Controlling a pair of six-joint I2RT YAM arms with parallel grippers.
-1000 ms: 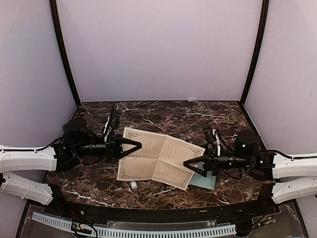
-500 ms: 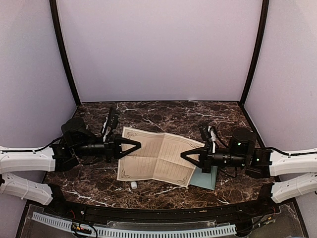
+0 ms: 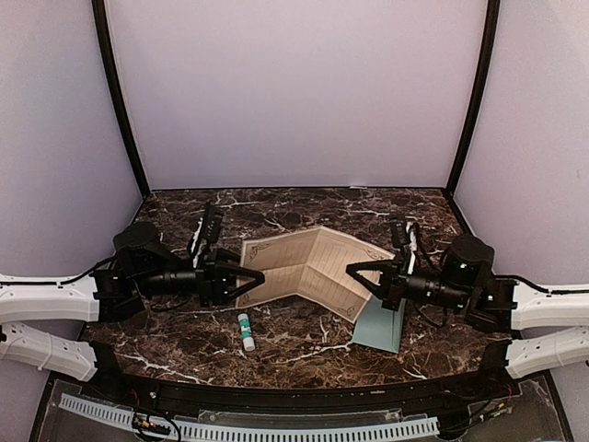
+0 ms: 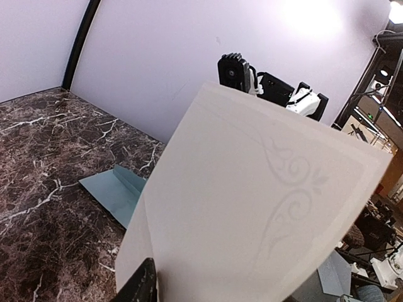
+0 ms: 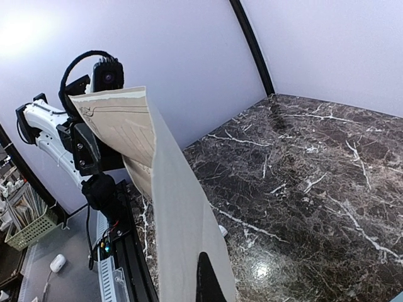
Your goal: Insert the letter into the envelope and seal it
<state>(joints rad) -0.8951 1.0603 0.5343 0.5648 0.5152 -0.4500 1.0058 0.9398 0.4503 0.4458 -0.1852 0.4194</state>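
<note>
The letter [image 3: 304, 267], a cream printed sheet, arches up off the table like a tent between my two grippers. My right gripper [image 3: 351, 271] is shut on its right edge; in the right wrist view the sheet [image 5: 176, 207] rises from one dark finger [image 5: 208, 280]. My left gripper [image 3: 260, 274] is at the left edge with its jaws apart. In the left wrist view the letter [image 4: 252, 189] stands beside one finger [image 4: 143, 284] and hides the other. The pale teal envelope [image 3: 379, 324] lies flat under the right arm, also in the left wrist view [image 4: 116, 189].
A small glue stick [image 3: 245, 331] lies on the dark marble table [image 3: 304, 207] in front of the letter. Lilac walls enclose the back and both sides. A black rail and cable tray [image 3: 276, 428] run along the near edge.
The right gripper shut on the letter's right edge, lifted it and moved back, bowing the sheet into a tent. The glue stick is now uncovered. The left jaws have parted.
</note>
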